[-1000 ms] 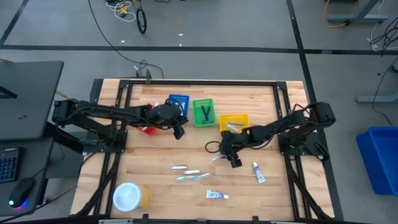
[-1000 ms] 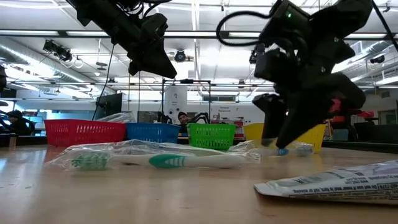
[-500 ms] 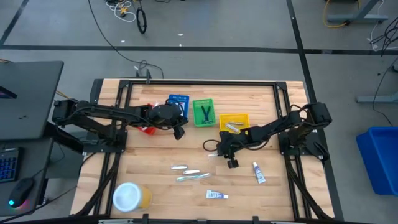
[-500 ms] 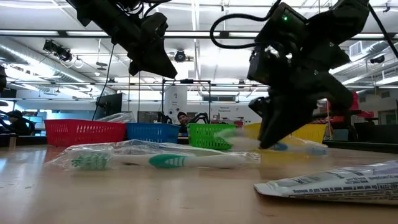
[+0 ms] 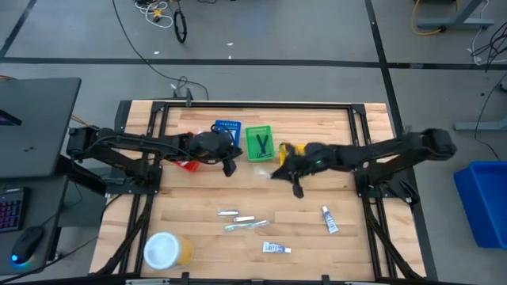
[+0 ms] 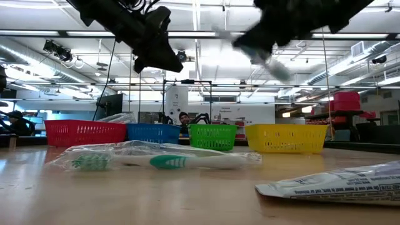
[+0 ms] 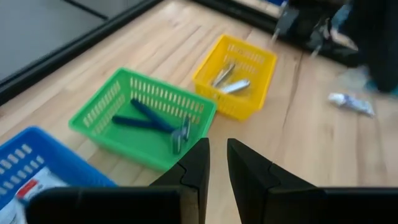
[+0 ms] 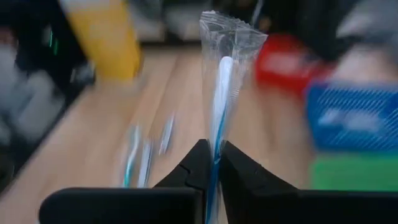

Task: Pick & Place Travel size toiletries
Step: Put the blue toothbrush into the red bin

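Since a second ago the right gripper (image 5: 295, 176) has risen off the table and swung back toward the bins; in the low view it has climbed from table height to the top of the picture. Its fingers are clenched on a wrapped toothbrush (image 8: 219, 87), which stands up from between them in its clear sleeve, so this pick looks done and a placing move is what remains.

Nearest the table's front edge lie a small white and blue tube (image 5: 276, 248) and the yellow jar (image 5: 165, 250). Behind them rest a wrapped toothbrush (image 5: 245, 226) and silvery tubes (image 5: 236, 215), with another tube (image 5: 329, 220) off to the right, all untouched.

Farther back, the carried brush hangs just in front of the green bin (image 5: 259, 143) and yellow bin (image 5: 295, 150). The left gripper (image 5: 230, 166) waits near the blue bin (image 5: 228, 130), its fingers nearly closed on nothing.
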